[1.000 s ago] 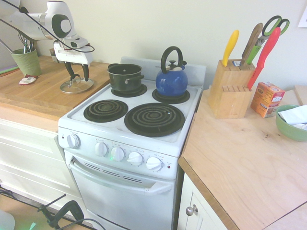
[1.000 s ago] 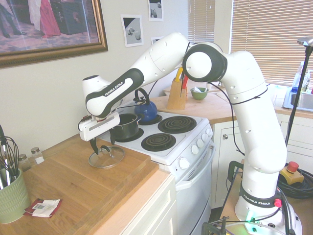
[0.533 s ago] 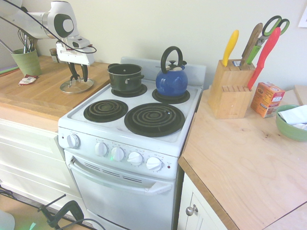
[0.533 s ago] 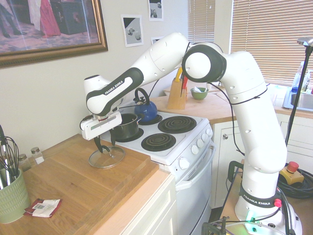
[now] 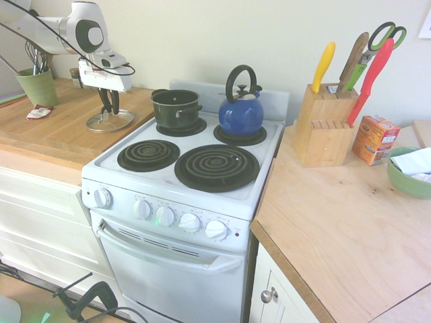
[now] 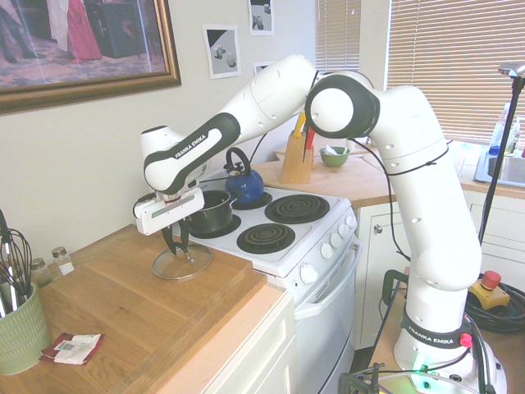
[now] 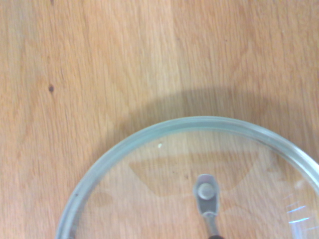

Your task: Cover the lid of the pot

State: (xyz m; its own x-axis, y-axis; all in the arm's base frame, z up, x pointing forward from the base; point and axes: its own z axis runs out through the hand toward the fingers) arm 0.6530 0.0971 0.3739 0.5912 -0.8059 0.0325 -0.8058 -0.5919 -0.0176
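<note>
progress: early going; the lid sits on the wooden counter left of the stove, not on the pot yet; nothing looks lifted, though I can't rule out a tiny gap under the rim

gripper: the gripper is down on the lid's black handle, fingers drawn in close around it; looks like it has the lid pinched, no wide gap showing in either outside view

wrist view: glass lid fills the lower part, counter grain visible right through it; one handle mount shows near the middle

pot: open and uncovered on the back left burner, just beside the counter edge, near the lid but not touching

left to do: lift the lid, carry it across to the stove, centre it over the pot, set it down, let go; basically the whole move, I'd say

in the way: blue kettle sits on the back right burner just beside the pot; its tall loop handle could get clipped if the lid overshoots; pot's side handle pokes toward the front

other stuff: green cup of utensils at the far end of the counter, a small packet near it; knife block on the right counter; all well apart from the path
</note>
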